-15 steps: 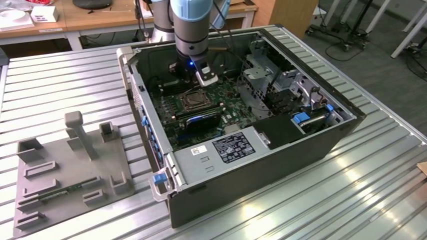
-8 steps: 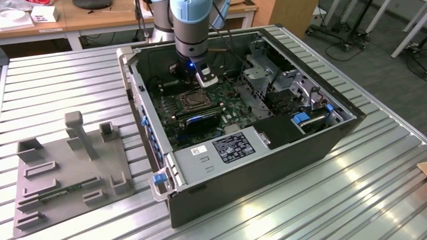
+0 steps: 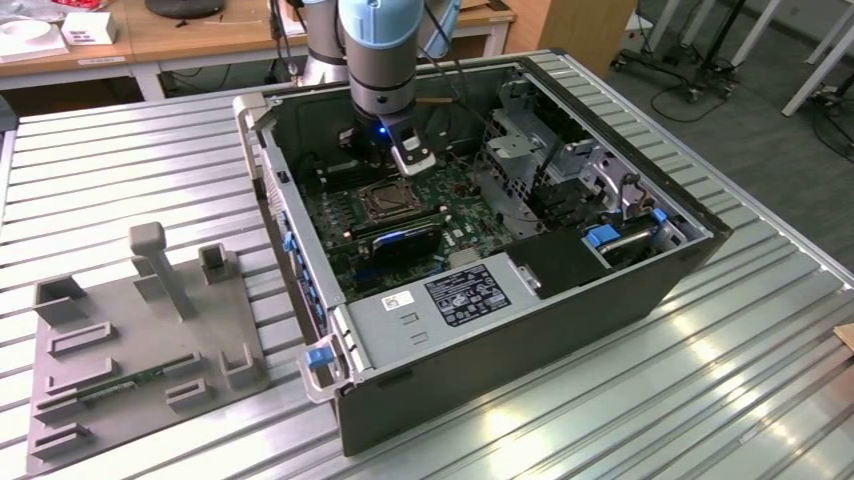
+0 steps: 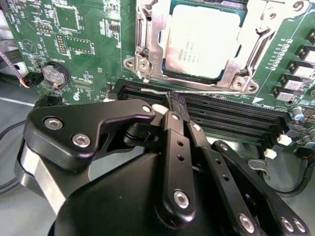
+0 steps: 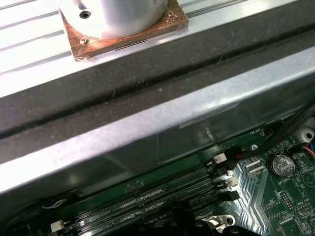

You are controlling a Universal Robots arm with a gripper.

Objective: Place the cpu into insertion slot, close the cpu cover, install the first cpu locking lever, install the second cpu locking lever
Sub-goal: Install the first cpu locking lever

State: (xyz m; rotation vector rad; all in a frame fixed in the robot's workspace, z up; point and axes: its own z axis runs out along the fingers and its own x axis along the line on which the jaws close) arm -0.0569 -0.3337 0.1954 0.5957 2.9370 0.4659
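The cpu [image 4: 204,42], silvery-grey on top, lies in the insertion slot [image 3: 387,200] on the green motherboard inside the open computer case. The cpu cover [image 4: 151,46], a silvery frame plate, is folded down around it. A thin metal locking lever [image 4: 216,91] runs along the socket's edge beside the black memory slots. My gripper [image 4: 173,98] is shut, its black fingertips pressed together right at that lever rod, and I see nothing between them. In the exterior view the gripper [image 3: 374,158] hangs low inside the case, just behind the socket.
The case walls [image 3: 287,200] and a drive cage [image 3: 534,150] close in around the arm. Long memory slots [image 4: 231,118] lie under the fingers, and a coin battery [image 4: 54,73] sits nearby. A grey fixture plate [image 3: 134,340] stands on the ribbed table at the exterior view's left.
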